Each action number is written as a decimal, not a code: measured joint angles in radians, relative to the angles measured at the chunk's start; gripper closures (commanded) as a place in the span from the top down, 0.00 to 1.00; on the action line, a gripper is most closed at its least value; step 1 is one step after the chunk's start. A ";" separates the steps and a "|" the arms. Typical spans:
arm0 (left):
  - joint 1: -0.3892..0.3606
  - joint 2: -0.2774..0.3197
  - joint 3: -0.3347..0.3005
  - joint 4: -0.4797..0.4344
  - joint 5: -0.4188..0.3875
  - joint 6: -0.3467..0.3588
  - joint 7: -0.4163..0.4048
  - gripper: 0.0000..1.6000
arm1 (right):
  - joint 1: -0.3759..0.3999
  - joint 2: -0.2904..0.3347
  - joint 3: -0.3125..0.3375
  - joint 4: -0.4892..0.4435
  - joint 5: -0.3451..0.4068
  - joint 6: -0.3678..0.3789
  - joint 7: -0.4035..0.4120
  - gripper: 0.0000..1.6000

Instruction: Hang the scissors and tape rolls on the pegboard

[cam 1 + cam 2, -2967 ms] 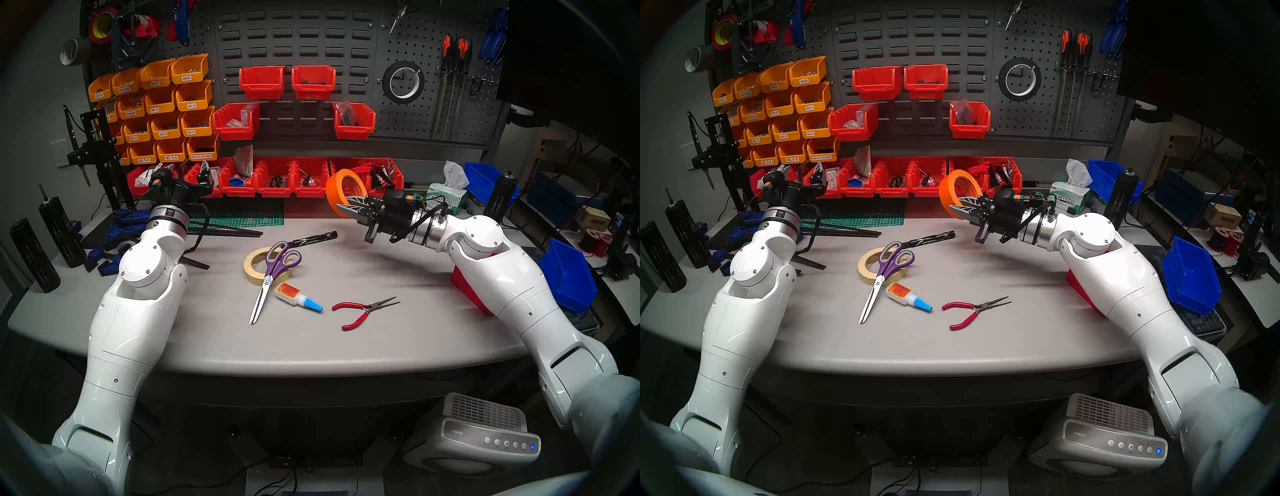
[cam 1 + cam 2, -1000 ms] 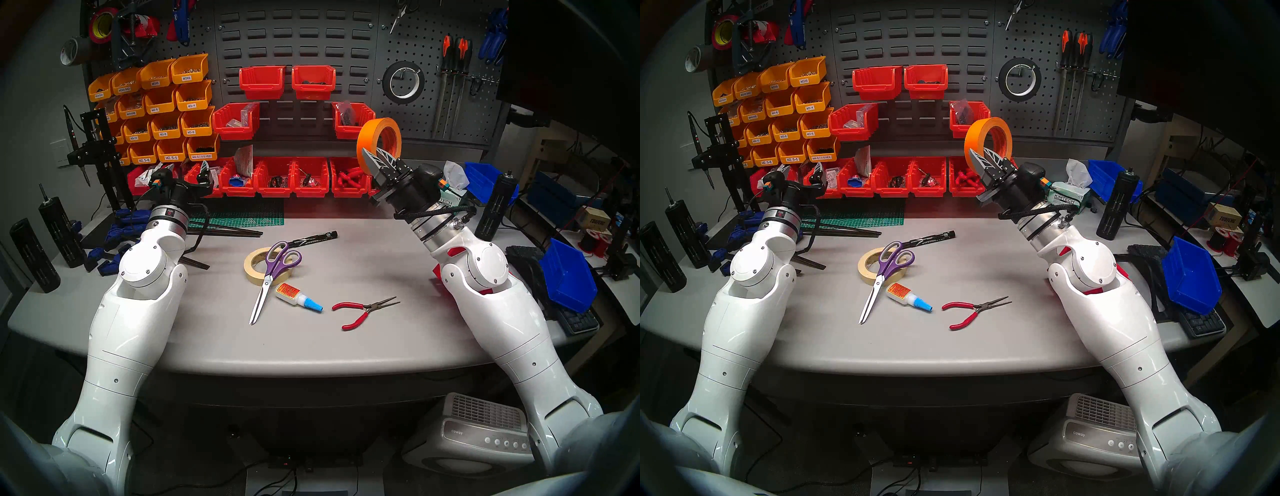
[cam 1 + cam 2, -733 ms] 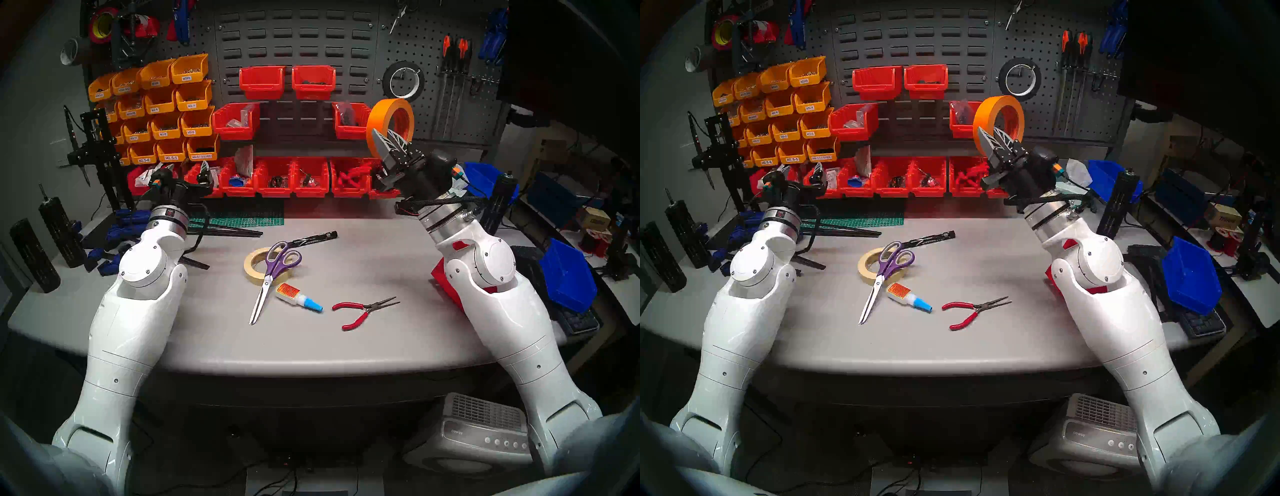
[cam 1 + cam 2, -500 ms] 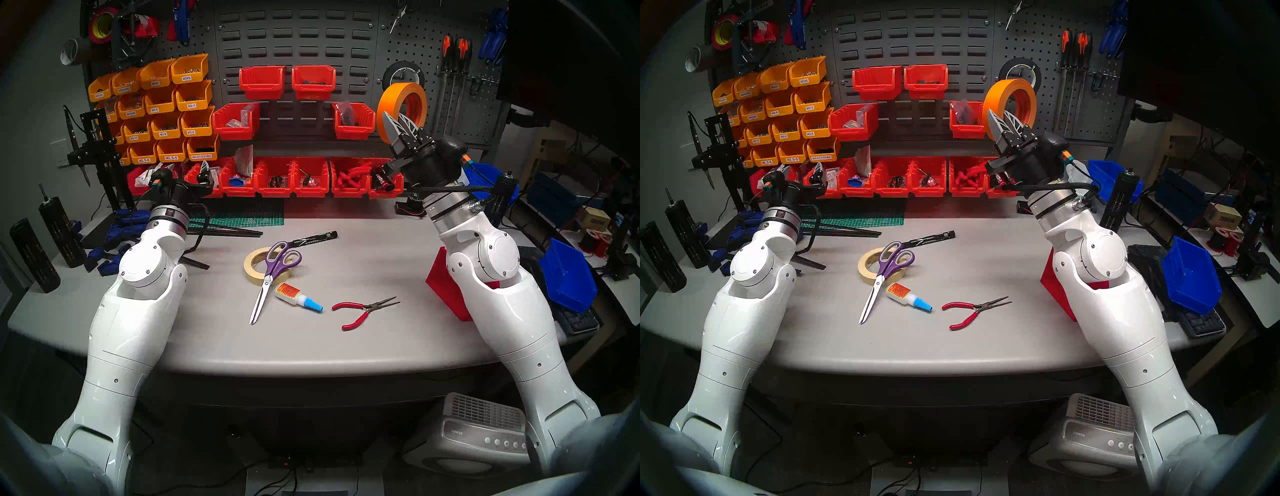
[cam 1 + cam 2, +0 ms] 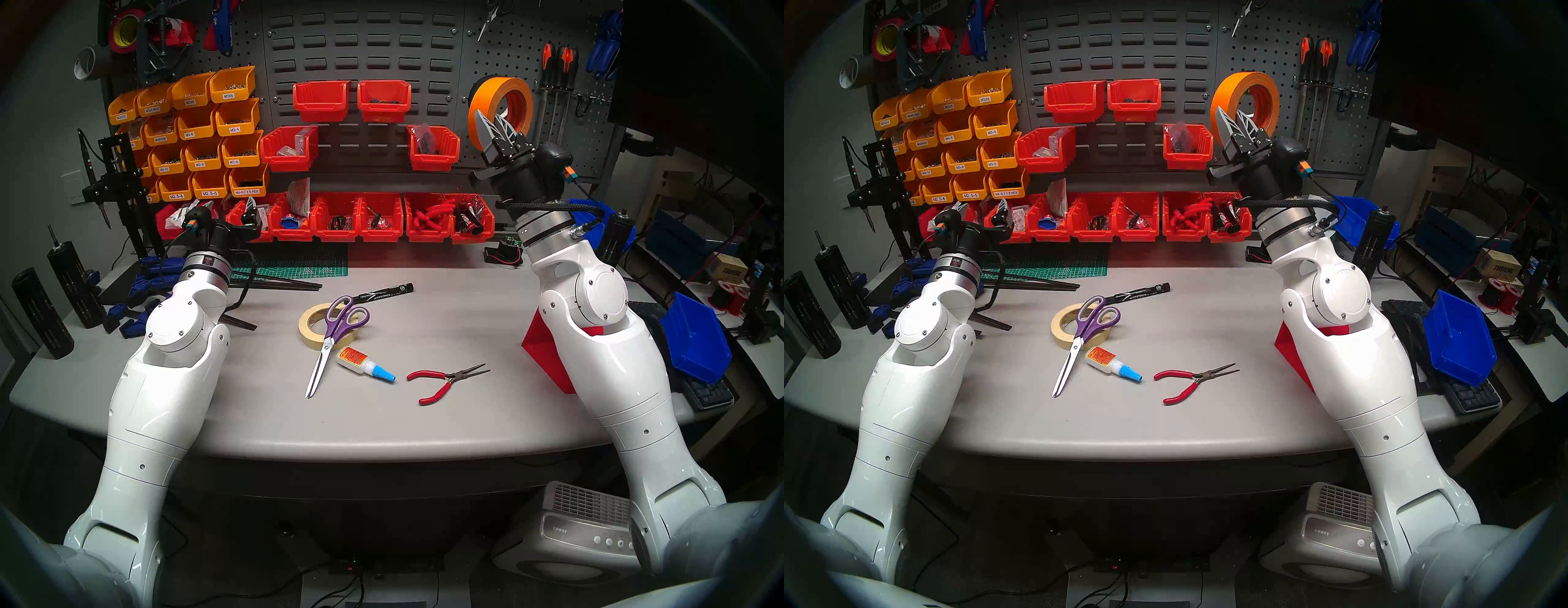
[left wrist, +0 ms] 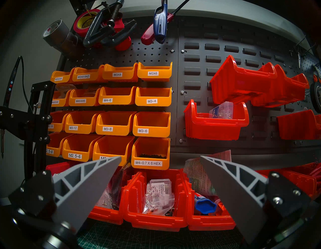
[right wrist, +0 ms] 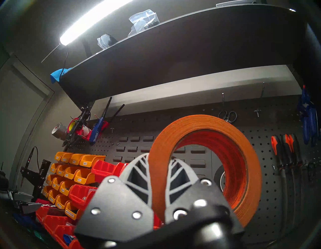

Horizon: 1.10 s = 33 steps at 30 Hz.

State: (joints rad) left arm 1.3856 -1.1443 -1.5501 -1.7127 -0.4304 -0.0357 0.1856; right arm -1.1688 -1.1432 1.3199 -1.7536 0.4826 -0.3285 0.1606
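My right gripper (image 5: pixel 494 123) is shut on the rim of the orange tape roll (image 5: pixel 481 99). It holds the roll upright, high up in front of the pegboard (image 5: pixel 594 142). The black tape roll (image 7: pixel 217 172) hangs on the board behind it and shows through the orange roll's hole. On the table lies the cream tape roll (image 5: pixel 309 330), and the purple-handled scissors (image 5: pixel 327 344) rest across it with the blades pointing toward me. My left gripper (image 6: pixel 160 157) hovers open and empty at the back left, facing the bins.
A glue bottle (image 5: pixel 365 365), red pliers (image 5: pixel 441 380) and a black marker (image 5: pixel 384 293) lie near the scissors. A red block (image 5: pixel 547 356) stands by my right elbow. Red bins (image 5: pixel 360 216) line the back of the table. Orange-handled files (image 5: pixel 551 57) hang right of the held roll.
My right arm has lifted the orange roll up and to the right, from in front of the lowest red bins to in front of the black roll on the pegboard. The left arm has not moved.
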 measured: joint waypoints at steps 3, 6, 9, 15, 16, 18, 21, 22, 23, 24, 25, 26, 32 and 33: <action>0.000 0.000 0.000 0.000 0.000 0.000 0.000 1.00 | 0.013 -0.012 -0.005 0.017 -0.016 -0.002 -0.012 0.00; 0.000 0.000 0.000 0.000 0.000 0.000 0.000 1.00 | 0.033 -0.030 -0.010 0.049 -0.039 -0.004 -0.031 0.00; 0.000 0.000 0.000 0.000 0.000 0.000 0.000 1.00 | 0.054 -0.050 -0.014 0.087 -0.065 -0.008 -0.052 0.00; 0.000 0.000 0.000 0.000 0.000 0.000 0.000 1.00 | 0.090 -0.081 -0.018 0.146 -0.108 -0.021 -0.082 0.00; 0.000 0.000 0.000 0.000 0.000 0.000 0.000 1.00 | 0.096 -0.085 -0.018 0.154 -0.114 -0.024 -0.086 0.00; 0.000 0.000 0.000 0.000 0.000 0.000 0.000 1.00 | 0.107 -0.094 -0.019 0.167 -0.129 -0.031 -0.092 0.00; 0.000 0.000 0.000 0.000 0.000 0.000 0.000 1.00 | 0.122 -0.106 -0.020 0.181 -0.149 -0.044 -0.099 0.00; 0.000 0.000 0.000 0.000 0.000 0.000 0.000 1.00 | 0.127 -0.109 -0.021 0.185 -0.155 -0.047 -0.101 0.00; 0.000 0.000 0.000 0.000 0.000 0.000 0.000 1.00 | 0.136 -0.115 -0.021 0.192 -0.165 -0.054 -0.106 0.00; 0.000 0.000 0.000 0.000 0.000 0.000 0.000 1.00 | 0.143 -0.119 -0.022 0.198 -0.174 -0.058 -0.110 0.00; 0.000 0.000 0.000 0.000 0.000 0.000 0.000 1.00 | 0.148 -0.122 -0.022 0.202 -0.179 -0.061 -0.112 0.00; 0.000 0.000 0.000 0.000 0.000 0.000 0.000 1.00 | 0.152 -0.125 -0.022 0.206 -0.184 -0.065 -0.115 0.00; 0.000 0.000 0.000 0.000 0.000 0.000 0.000 1.00 | 0.184 -0.146 -0.022 0.238 -0.220 -0.085 -0.138 0.00; 0.000 0.000 0.000 0.000 0.000 0.000 0.000 1.00 | 0.190 -0.151 -0.022 0.245 -0.229 -0.089 -0.143 0.00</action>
State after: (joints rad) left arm 1.3858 -1.1442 -1.5501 -1.7126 -0.4304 -0.0357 0.1856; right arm -0.9792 -1.2940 1.2978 -1.5082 0.2540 -0.4175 0.0171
